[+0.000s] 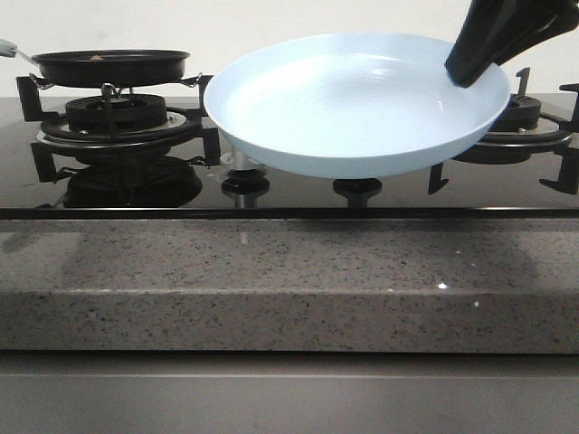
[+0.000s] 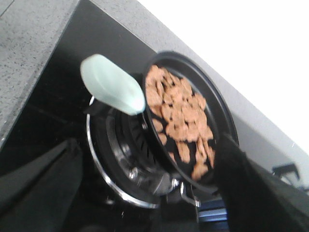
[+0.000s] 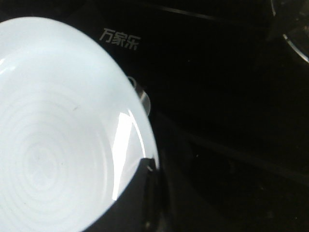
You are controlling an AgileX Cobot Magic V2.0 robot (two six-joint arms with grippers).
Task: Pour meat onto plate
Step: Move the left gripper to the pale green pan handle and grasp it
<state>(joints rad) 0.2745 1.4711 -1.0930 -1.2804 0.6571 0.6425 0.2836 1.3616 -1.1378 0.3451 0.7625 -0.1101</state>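
Note:
The pale light-blue plate [image 1: 353, 108] hangs above the middle of the hob, tilted toward the front. My right gripper [image 1: 470, 63] is shut on its right rim; the right wrist view shows the plate [image 3: 58, 125] bare, with a dark finger [image 3: 137, 198] over its edge. A black frying pan [image 1: 110, 65] sits on the left burner. In the left wrist view the pan [image 2: 218, 108] holds the meat [image 2: 181, 116], many orange-brown pieces. Its pale green handle [image 2: 111, 89] points toward my left gripper [image 2: 149, 203], which is open and apart from the handle.
The black glass hob has a left burner grate [image 1: 116, 116] under the pan and a right burner [image 1: 529, 117] behind the plate. Two knobs [image 1: 245, 183] [image 1: 356, 188] stand under the plate. A speckled granite counter edge [image 1: 289, 280] runs along the front.

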